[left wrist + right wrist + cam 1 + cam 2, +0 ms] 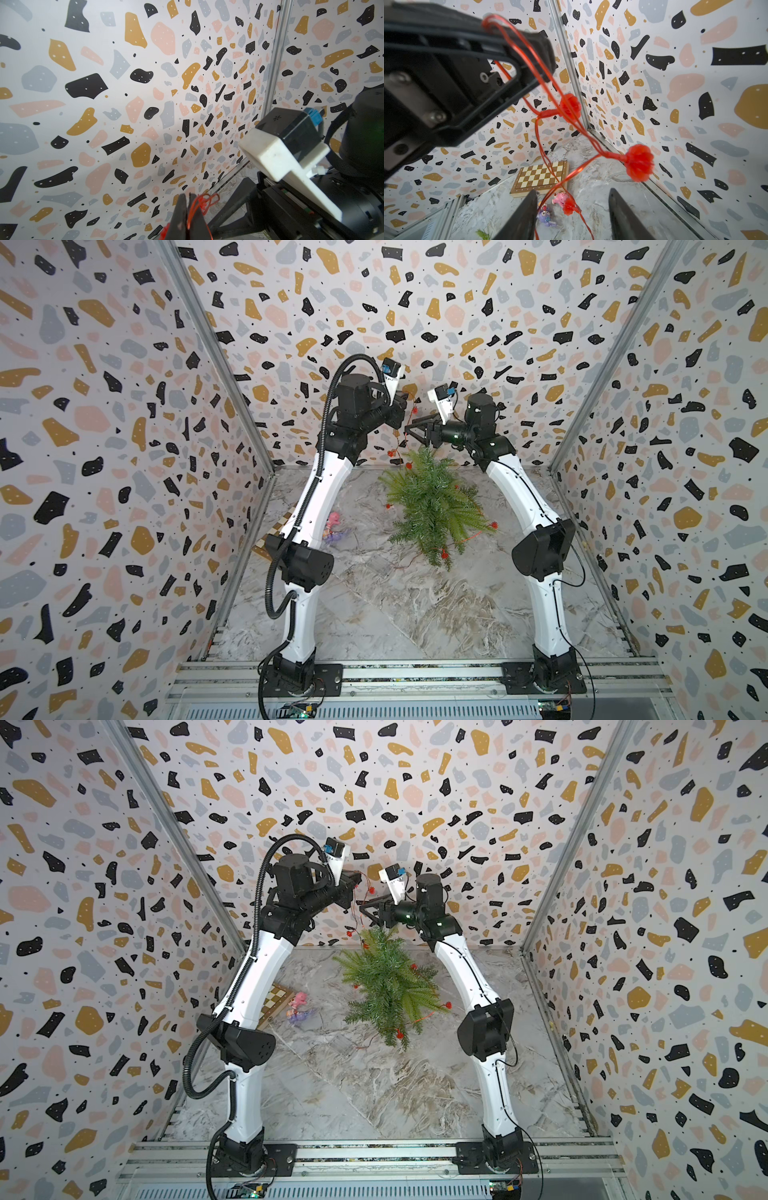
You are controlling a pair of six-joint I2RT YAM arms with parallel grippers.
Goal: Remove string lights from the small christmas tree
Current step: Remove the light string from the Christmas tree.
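The small christmas tree point(432, 506) point(386, 986) stands upright around the middle of the marble table. The string lights point(390, 453) point(370, 889), a reddish wire with red bulbs, rise from its top to my left gripper point(406, 401) point(356, 880), which is held high and shut on the wire point(199, 205). More bulbs point(493, 525) stay among the branches. My right gripper point(409, 431) point(362, 909) is open just below the left one. Wire strands and a small bulb point(569, 206) hang between its fingers point(529, 207), and a larger bulb point(639, 162) dangles just ahead.
A pink-and-purple toy figure point(332, 526) point(560, 198) lies on the table left of the tree. A chessboard point(276, 1000) point(539, 176) lies at the left wall, partly behind my left arm. Patterned walls close in at the back and on both sides.
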